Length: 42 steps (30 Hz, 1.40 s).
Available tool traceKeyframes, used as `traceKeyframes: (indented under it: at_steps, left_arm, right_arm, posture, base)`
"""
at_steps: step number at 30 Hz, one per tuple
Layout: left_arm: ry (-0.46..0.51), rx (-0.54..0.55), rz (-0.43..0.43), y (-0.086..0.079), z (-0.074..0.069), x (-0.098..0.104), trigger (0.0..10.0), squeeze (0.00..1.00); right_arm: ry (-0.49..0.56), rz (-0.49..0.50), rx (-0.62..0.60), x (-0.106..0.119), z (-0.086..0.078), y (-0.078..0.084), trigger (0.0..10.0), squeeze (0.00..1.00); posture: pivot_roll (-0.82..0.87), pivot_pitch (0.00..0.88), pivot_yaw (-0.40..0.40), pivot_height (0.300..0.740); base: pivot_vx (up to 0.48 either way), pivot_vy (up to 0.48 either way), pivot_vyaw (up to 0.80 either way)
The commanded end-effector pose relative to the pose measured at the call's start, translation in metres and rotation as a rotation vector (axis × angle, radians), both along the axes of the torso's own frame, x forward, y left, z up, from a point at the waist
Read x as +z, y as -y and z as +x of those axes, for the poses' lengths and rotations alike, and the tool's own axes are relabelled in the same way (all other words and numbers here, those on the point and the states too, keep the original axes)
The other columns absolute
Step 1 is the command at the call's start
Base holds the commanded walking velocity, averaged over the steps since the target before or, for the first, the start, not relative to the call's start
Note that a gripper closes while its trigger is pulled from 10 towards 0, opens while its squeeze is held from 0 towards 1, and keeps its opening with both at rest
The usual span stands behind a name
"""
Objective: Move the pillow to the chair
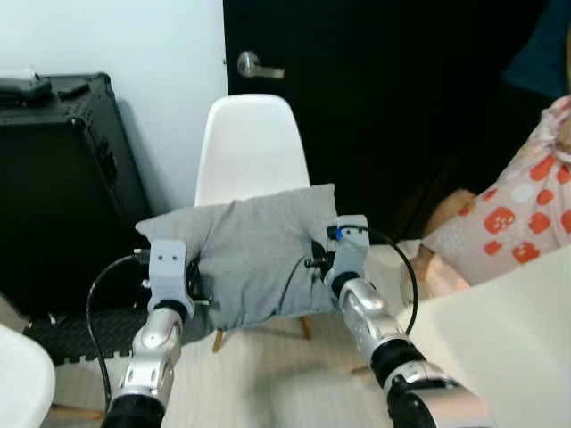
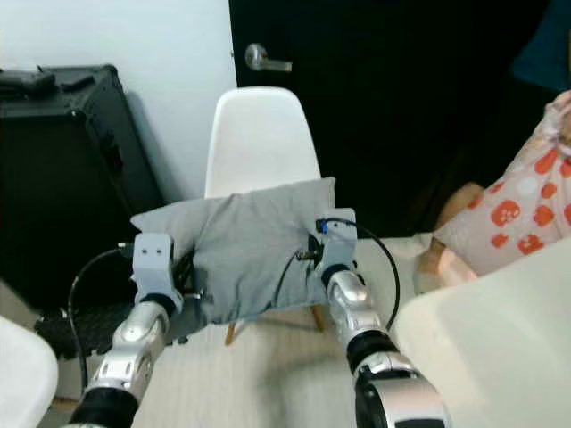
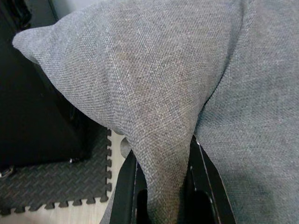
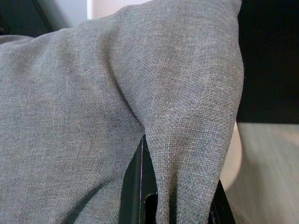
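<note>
I am holding the grey pillow [image 1: 254, 254] up in front of me with both arms, carrying it toward the white shell chair [image 1: 250, 143] at 12 o'clock. The pillow is hanging in the air over the chair's seat, covering it from the head camera, backrest sticking up behind. I cannot tell whether its lower edge is touching the seat yet.

My left gripper [image 3: 161, 191] is pinching a fold of fabric at the pillow's 8 o'clock corner; the two black fingers [image 3: 124, 191] are nearly closed, with only a bunched ridge of cloth between them. My right gripper [image 4: 180, 196] is doing the same at the 4 o'clock side, fingers squeezed onto a gathered pleat.

Handling, as I judge it: light, soft, limp. The woven cover is coarse, so it is not slippery, and nothing is fragile. It is sagging and creasing between the two grips, so it will not keep shape, and a one-sided hold would let it droop and swing. Taking cover fabric plus a bit of stuffing near opposite edges looks like the right hold; a thin pinch of cover alone could slide out.

Around me: black hard case [image 1: 62, 187] at 10 o'clock on a dark foam mat [image 1: 85, 332], dark door [image 1: 384, 98] with a lever handle [image 1: 256, 65] behind the chair, a person in a red-spotted garment [image 1: 508, 209] at 2 o'clock, a white table edge [image 1: 500, 343] at 4 o'clock.

Next I would be lowering onto the seat and releasing both sides together.
</note>
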<state>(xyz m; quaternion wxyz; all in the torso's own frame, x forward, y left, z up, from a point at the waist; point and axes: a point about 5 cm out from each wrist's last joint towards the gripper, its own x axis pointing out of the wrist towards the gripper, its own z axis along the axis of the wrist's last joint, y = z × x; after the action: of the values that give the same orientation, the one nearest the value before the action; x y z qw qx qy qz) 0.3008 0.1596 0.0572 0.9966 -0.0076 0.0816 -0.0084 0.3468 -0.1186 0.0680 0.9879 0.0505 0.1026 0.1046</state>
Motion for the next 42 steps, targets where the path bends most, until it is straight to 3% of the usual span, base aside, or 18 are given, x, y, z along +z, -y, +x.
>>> traceKeyframes:
  at_steps: [1,33,42]
  left_arm:
    - [0.06,-0.029,-0.017,0.0097,0.0056,0.0111,10.0,0.0]
    - [0.046,-0.024,-0.024,0.0117,0.0042,0.0072,10.0,0.0]
    - [0.052,-0.013,-0.032,0.0105,0.004,0.008,10.0,0.0]
  right_arm:
    - [0.008,-0.005,0.018,0.0015,0.0006,-0.0017,10.0,0.0]
    - [-0.033,-0.018,0.021,-0.0035,-0.0003,-0.0008,10.0,0.0]
    - [-0.034,-0.017,0.025,-0.0034,-0.0003,-0.0015,10.0,0.0]
  posture:
    - [0.05,0.0,-0.028,0.722]
    - [0.05,0.0,-0.042,0.722]
    - [0.05,0.0,-0.042,0.722]
  base:
    - [0.394,0.0,0.0]
    - [0.389,0.0,0.0]
    - [0.0,0.0,0.0]
